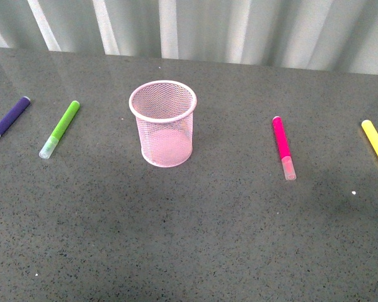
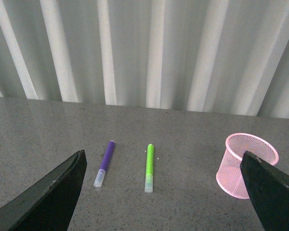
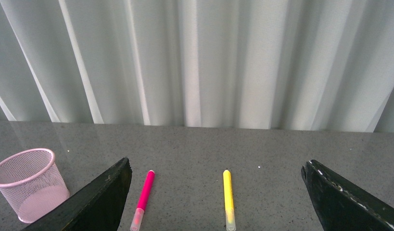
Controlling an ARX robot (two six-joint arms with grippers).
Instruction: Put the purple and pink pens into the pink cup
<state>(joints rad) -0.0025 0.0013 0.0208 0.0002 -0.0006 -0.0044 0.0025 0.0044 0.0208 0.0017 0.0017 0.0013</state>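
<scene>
At frame center the pink cup [image 1: 167,135] stands upright, mouth up to receive. I see the purple pen [image 1: 9,117] far left, the pink pen [image 1: 281,146] right of center; left gripper [image 2: 162,155] and right gripper [image 3: 216,163] gape wide, each facing its pen.

table [image 1: 195,245]: speckled dark grey top, carrying everything
pink cup [image 1: 164,129]: standing upright, serving as landmark
green marker [image 1: 62,128]: lying left of the pink cup, near it
purple pen [image 1: 9,118]: lying further left, beyond the green marker
pink pen [image 1: 281,143]: lying right of the pink cup, well apart
yellow marker [image 1: 377,143]: lying furthest right, beyond the pink pen
</scene>
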